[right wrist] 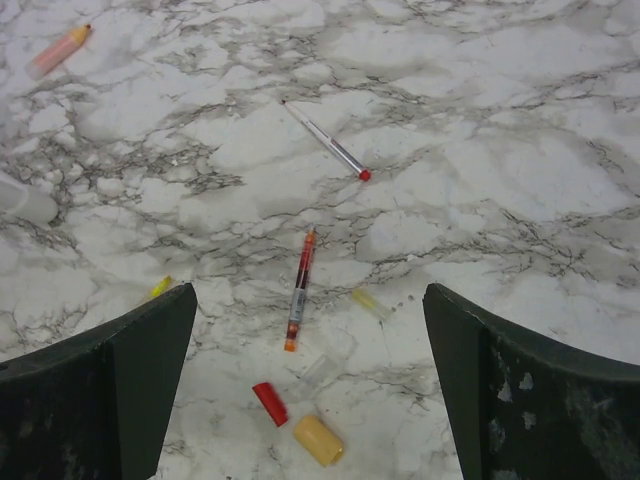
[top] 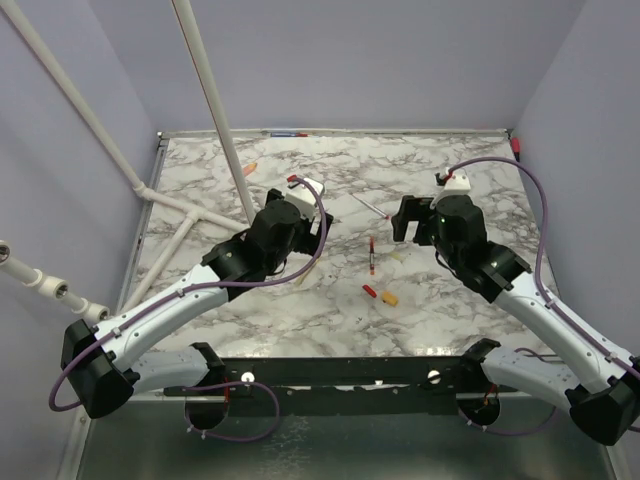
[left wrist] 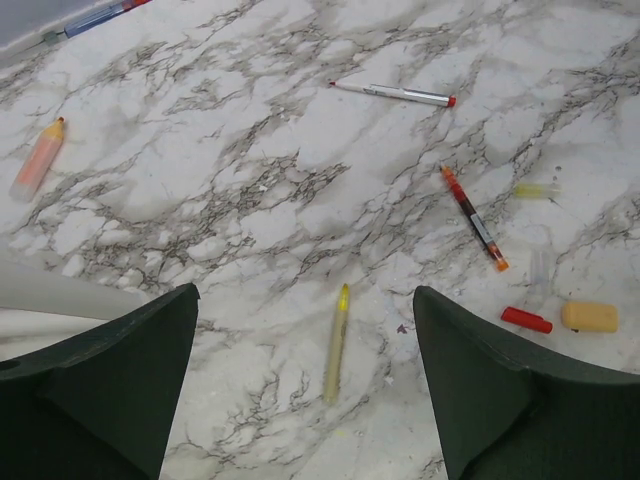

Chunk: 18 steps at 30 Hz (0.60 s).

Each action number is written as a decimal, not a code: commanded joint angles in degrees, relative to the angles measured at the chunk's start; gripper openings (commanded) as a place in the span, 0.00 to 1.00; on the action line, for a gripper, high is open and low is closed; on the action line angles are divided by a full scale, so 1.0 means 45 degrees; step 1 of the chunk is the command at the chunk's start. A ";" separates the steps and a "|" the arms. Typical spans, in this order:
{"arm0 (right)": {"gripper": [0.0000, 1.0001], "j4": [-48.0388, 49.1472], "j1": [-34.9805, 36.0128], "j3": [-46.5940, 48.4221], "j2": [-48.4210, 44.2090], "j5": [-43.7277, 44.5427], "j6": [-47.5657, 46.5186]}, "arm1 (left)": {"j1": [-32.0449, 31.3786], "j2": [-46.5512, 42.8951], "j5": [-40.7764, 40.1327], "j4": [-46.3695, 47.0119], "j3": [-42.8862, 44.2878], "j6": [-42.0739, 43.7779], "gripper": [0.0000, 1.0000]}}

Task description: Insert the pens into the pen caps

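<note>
Both grippers hover open and empty above the marble table. In the left wrist view a yellow pen [left wrist: 337, 343] lies between the fingers of my left gripper [left wrist: 305, 330], below it. An orange pen [left wrist: 40, 158] lies far left, a whitish pen [left wrist: 392, 93] with a red tip far off, and a red-orange pen [left wrist: 474, 218] to the right. In the right wrist view my right gripper [right wrist: 310, 335] is above the red-orange pen [right wrist: 300, 288], a red cap [right wrist: 269, 403], a yellow-orange cap [right wrist: 318, 440], a pale yellow cap [right wrist: 370, 303] and a clear cap [right wrist: 325, 368].
White pipes [top: 215, 110] cross the left side of the table [top: 480, 300]. A blue-and-red pen [left wrist: 95, 17] lies at the far edge. Purple-grey walls close in the back and sides. My left gripper [top: 318, 228] and right gripper [top: 403, 222] face each other mid-table.
</note>
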 commanded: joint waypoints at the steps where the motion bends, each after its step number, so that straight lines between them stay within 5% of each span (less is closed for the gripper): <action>1: 1.00 -0.1273 0.0088 0.0676 -0.0243 0.0976 0.0497 | -0.0073 -0.0141 -0.0076 -0.0227 0.0459 -0.0136 0.88; 18: 1.00 -0.2835 0.0083 0.1018 0.0161 -0.0084 -0.0066 | -0.0078 -0.1321 -0.0610 -0.1085 -0.0170 -0.1243 0.89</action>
